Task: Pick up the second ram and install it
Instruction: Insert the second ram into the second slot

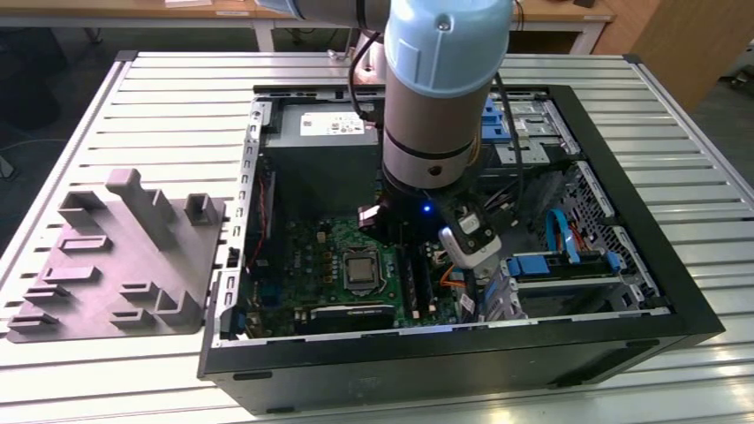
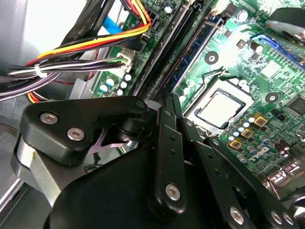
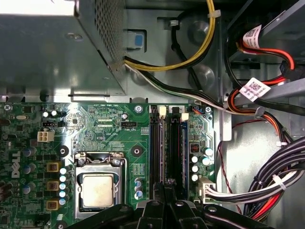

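My gripper (image 3: 164, 188) hangs inside the open computer case (image 1: 659, 291), low over the green motherboard (image 3: 100, 129). Its fingers are pressed together with nothing showing between them. In the second wrist view the gripper (image 2: 167, 107) points at the row of long black memory slots (image 2: 167, 47). A dark-blue ram strip (image 2: 202, 43) with chips stands seated in a slot (image 3: 184, 152) on the processor side. I cannot tell whether it is the second ram. The slot part under the fingertips is hidden.
The processor socket (image 3: 97, 188) lies beside the slots. The grey power-supply box (image 1: 324, 146) sits at the case's far end. Cable bundles (image 3: 267, 186) run close beside the slots. A grey parts holder (image 1: 124, 256) rests on the table at the exterior view's left.
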`<state>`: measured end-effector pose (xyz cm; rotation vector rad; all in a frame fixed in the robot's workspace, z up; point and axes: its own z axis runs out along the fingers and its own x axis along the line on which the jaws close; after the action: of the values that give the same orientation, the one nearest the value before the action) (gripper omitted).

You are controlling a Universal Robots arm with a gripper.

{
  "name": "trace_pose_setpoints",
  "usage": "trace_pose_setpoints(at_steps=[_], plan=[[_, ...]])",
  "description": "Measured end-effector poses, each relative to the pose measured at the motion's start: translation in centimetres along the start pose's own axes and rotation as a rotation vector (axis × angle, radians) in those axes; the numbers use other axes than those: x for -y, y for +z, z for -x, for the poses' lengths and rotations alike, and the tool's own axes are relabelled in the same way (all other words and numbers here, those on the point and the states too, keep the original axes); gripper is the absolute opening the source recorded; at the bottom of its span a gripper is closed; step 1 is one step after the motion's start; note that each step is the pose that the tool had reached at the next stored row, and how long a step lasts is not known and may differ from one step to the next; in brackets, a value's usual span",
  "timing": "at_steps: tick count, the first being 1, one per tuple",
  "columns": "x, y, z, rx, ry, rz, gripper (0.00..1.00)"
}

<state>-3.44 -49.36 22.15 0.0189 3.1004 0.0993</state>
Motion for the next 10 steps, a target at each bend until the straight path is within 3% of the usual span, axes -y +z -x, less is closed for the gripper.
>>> trace_pose_setpoints(at_steps=[10], plan=[[-0.03,-0.53,0.02,-0.0002,0.0,-0.0057,0.11]])
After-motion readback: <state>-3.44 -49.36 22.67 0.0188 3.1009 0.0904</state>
